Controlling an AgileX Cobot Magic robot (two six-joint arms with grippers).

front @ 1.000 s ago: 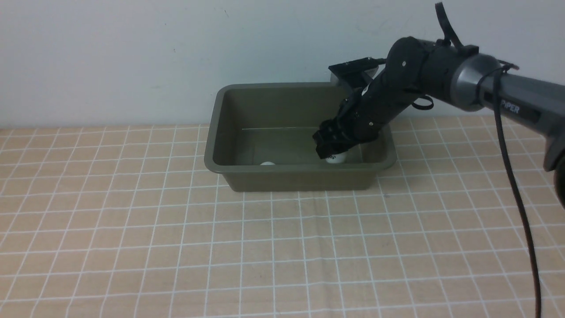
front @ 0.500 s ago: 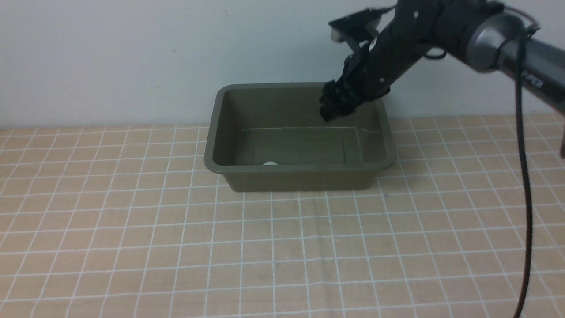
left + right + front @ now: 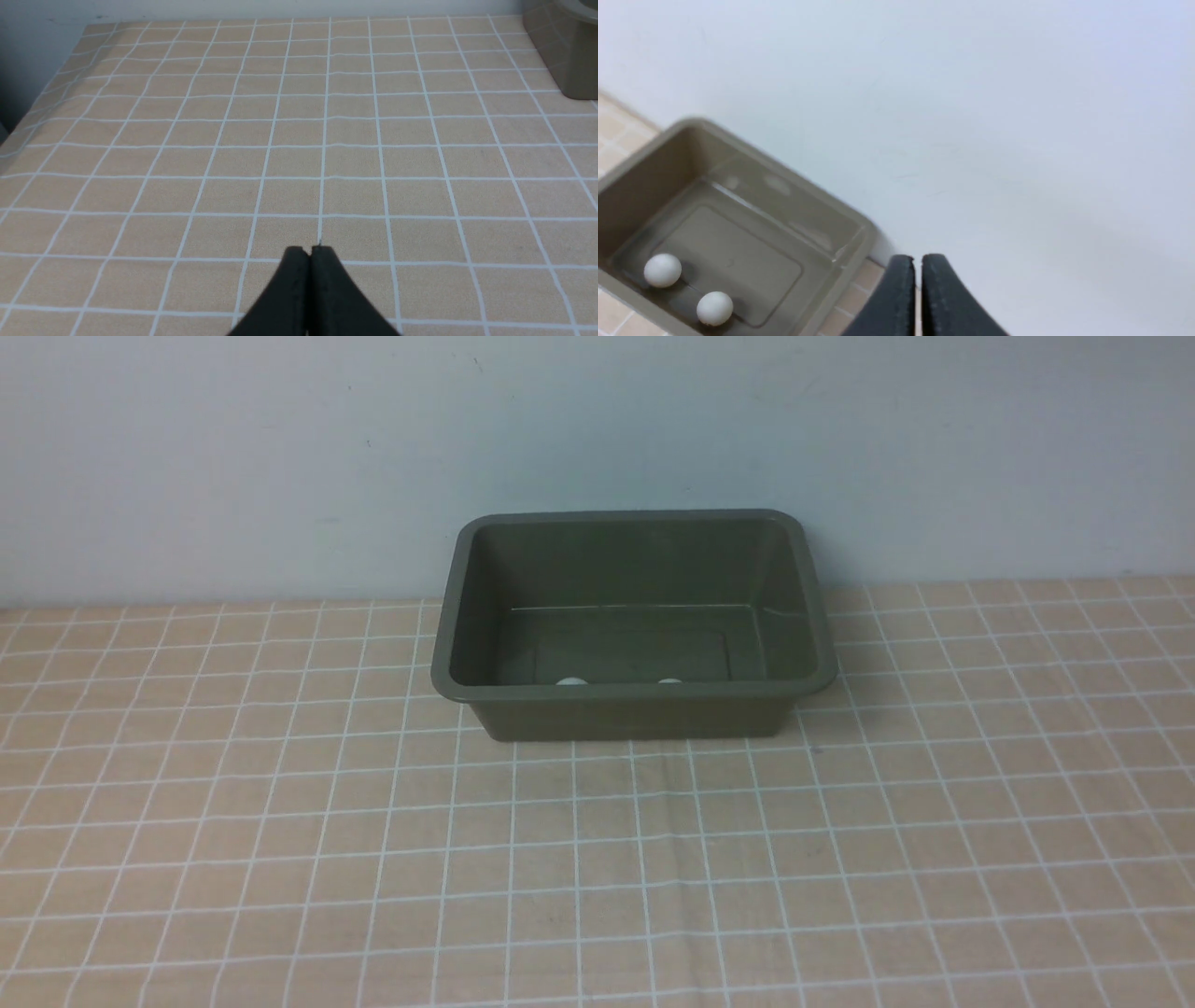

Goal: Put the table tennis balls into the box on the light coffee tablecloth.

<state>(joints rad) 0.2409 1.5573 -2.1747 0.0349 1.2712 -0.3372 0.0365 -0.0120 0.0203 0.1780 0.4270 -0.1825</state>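
Observation:
The dark olive-green box (image 3: 635, 705) stands at the back of the light coffee tablecloth (image 3: 597, 859), against the wall. Two white table tennis balls lie inside it by the near wall: one (image 3: 569, 681) to the left, one (image 3: 669, 681) near the middle. In the right wrist view the box (image 3: 840, 261) holds both balls (image 3: 663, 269) (image 3: 714, 308). My right gripper (image 3: 918, 257) is shut and empty, raised away from the box, facing the wall. My left gripper (image 3: 310, 249) is shut and empty above bare cloth. Neither arm shows in the front view.
A pale wall (image 3: 280, 457) runs behind the table. In the left wrist view the box's corner (image 3: 560, 56) shows at the far side and the cloth's edge (image 3: 42, 107) drops off at the other.
My right arm has lifted out of the box and left the front view. The second ball it let go now lies in the box, farther left than where it was set down.

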